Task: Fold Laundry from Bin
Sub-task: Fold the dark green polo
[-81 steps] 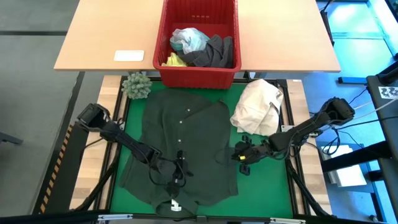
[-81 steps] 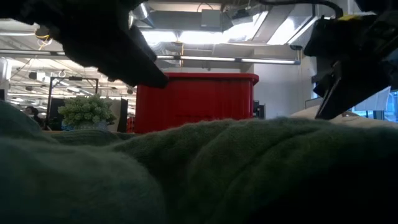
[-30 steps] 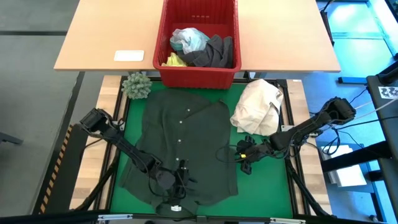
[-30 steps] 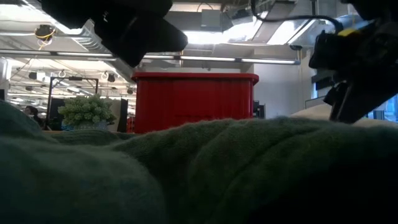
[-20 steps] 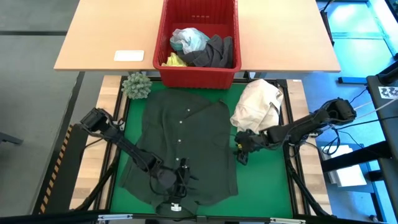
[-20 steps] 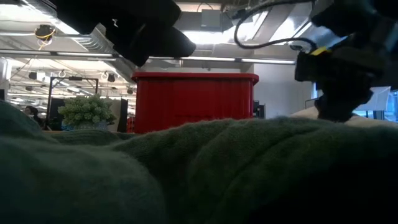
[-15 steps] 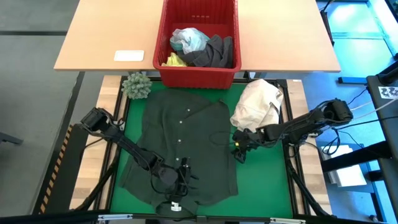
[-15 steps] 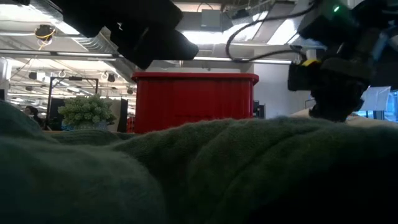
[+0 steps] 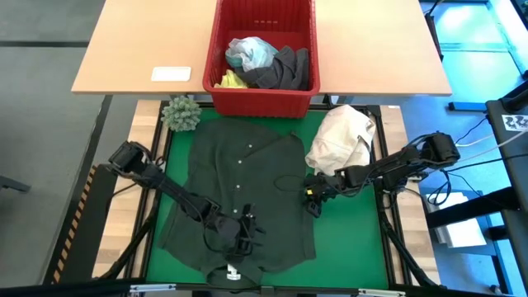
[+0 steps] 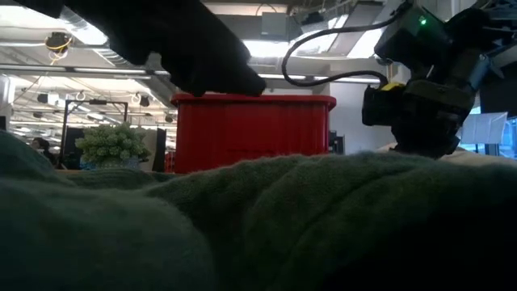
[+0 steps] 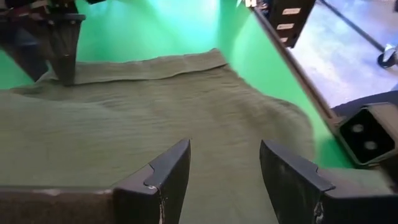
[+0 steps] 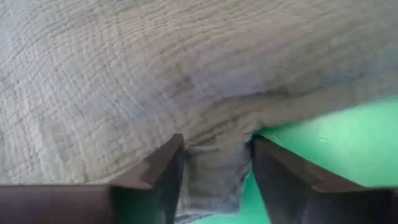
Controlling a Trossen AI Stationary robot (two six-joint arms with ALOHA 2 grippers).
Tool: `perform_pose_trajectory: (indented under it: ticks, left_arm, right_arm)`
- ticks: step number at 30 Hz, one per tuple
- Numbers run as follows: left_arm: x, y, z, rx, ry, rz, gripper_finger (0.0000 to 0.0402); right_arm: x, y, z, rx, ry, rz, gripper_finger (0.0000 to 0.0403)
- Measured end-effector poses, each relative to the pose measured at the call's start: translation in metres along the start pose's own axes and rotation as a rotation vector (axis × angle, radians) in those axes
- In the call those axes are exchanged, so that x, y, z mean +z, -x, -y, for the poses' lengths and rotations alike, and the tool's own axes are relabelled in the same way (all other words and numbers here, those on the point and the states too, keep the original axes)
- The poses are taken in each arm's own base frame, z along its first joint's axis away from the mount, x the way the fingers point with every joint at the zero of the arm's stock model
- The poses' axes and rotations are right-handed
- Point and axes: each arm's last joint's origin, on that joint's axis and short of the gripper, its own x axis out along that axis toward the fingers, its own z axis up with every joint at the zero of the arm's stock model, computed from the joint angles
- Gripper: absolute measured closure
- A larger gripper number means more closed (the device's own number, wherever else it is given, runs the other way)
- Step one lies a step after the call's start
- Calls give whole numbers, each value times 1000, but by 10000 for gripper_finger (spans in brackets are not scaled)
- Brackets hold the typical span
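A dark green shirt [image 9: 239, 173] lies spread flat on the green mat, buttons up. More laundry, turquoise, yellow and grey, sits heaped in the red bin [image 9: 262, 103] on the wooden table beyond the mat. My left gripper [image 9: 246, 233] hovers open over the shirt's lower middle; in its wrist view, shirt cloth [image 11: 186, 99] shows between its fingers. My right gripper [image 9: 311, 200] is down at the shirt's right side edge, open, its fingers astride a small tab of that edge. My right gripper comes slanting down from the table's right side at the shirt's right side edge [image 12: 214, 155]. A short puckered tab of that edge lies between the two fingers [image 12: 168, 162]. The cloth rests on the mat. Whether the fingers press the cloth, I cannot tell.
A cream-white cloth bundle [image 9: 342, 140] lies on the mat's far right, just beyond my right gripper. A green spiky ball [image 9: 181, 113] sits at the mat's far left corner. A white card [image 9: 172, 73] lies on the wooden table, left of the bin.
My right gripper has gone toward the table's left and a little toward the far edge, sinking onto the shirt's right side edge. My left gripper has drifted a little toward the right over the shirt. The shirt lies as before.
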Motion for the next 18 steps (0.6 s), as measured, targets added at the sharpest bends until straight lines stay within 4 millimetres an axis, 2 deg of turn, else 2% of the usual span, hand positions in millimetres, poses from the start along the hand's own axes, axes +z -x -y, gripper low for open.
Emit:
perform_pose_trajectory:
  ticks: [6, 11, 14, 18]
  left_arm:
    - [0, -2, -12, 34, 2, -25, 214]
    - [1, -4, -19, 50, -32, -23, 214]
    - [2, -5, -24, 62, -30, -22, 214]
    - [3, -6, -29, 74, -42, -23, 214]
  right_arm:
    - [2, 1, -5, 69, 3, -29, 321]
    - [11, 2, -13, 161, 37, 18, 373]
    - [16, 3, -18, 207, 46, 75, 393]
    - [24, 5, -22, 245, 55, 161, 389]
